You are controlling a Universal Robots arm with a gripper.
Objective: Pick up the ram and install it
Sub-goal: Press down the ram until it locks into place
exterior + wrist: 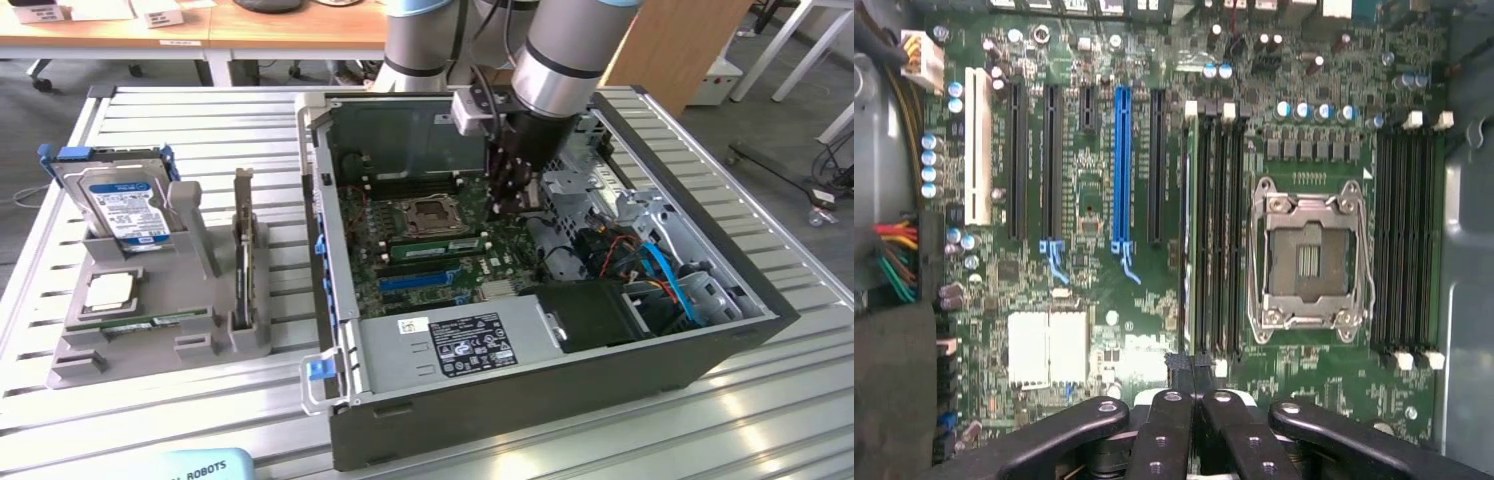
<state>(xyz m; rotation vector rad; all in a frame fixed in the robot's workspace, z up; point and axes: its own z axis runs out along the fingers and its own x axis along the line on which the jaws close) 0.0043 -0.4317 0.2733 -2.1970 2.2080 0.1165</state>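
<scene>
A ram (441, 244) stick, thin and green, stands in a slot on the motherboard beside the processor socket (430, 212) inside the open computer case (334, 300). In the wrist view this ram (1190, 230) runs edge-on along the first of the black slots next to the socket (1309, 260). My gripper (499, 205) reaches down into the case at one end of that stick. Its fingers are shut together with nothing between them, gripper (1189, 368) just over the stick's end. Whether they touch it I cannot tell. Another green stick (140, 323) lies flat in the grey holder.
The grey holder (80, 365) at the exterior view's left also carries a blue-labelled hard drive (127, 210) and a square silver chip (110, 290). Cables, a fan and drive bays (641, 270) crowd the case beside the arm. Blue and black expansion slots (1120, 170) lie beyond the ram slots.
</scene>
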